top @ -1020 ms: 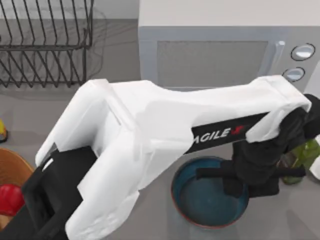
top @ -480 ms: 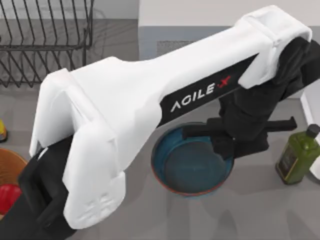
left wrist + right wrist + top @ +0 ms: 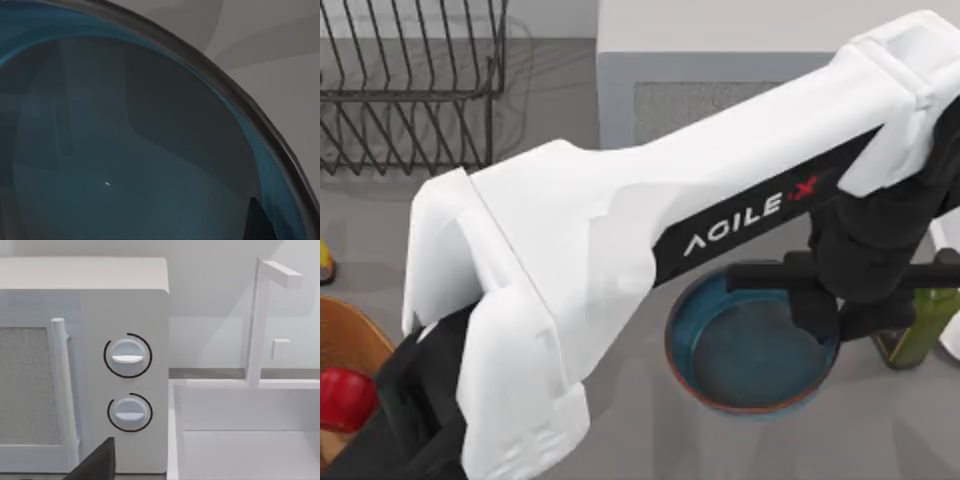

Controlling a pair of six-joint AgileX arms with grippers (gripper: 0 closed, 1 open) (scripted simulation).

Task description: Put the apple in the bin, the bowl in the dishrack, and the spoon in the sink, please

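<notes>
Top view: the desk (image 3: 650, 440) from above, mostly hidden by one big arm.
Left arm (image 3: 620, 230): white, stretches from the lower left across to the right side, ending over the bowl.
Right arm: idle, off on the right; its wrist camera faces the microwave knobs and the sink (image 3: 240, 440).
Microwave (image 3: 740, 100): at the back, behind the bowl.
Dishrack (image 3: 410, 100): black wire, back left corner, well apart from the bowl.
Bin (image 3: 350, 340): tan, at the left edge of the desk.
Bowl (image 3: 750, 350): teal, right of centre in front of the microwave, just beside a green bottle (image 3: 920, 335).
Left tool (image 3: 840, 315): down at the bowl's right rim. The left wrist view is looking straight into the bowl. Honestly can't tell if it's open or already pinching the rim.
Apple (image 3: 345, 395): red, looks like it's already sitting in the bin.
Step, my guess: the bowl is next, headed for the dishrack.
How the bowl will handle: I'd bet glazed ceramic, so stiff, slick, a bit heavy, and it'll chip if dropped.
Where to grab: pinch the rim wall, one side inside, one outside. It'll hang off-centre and want to tilt, so grip deep and move slowly past the bottle.
</notes>
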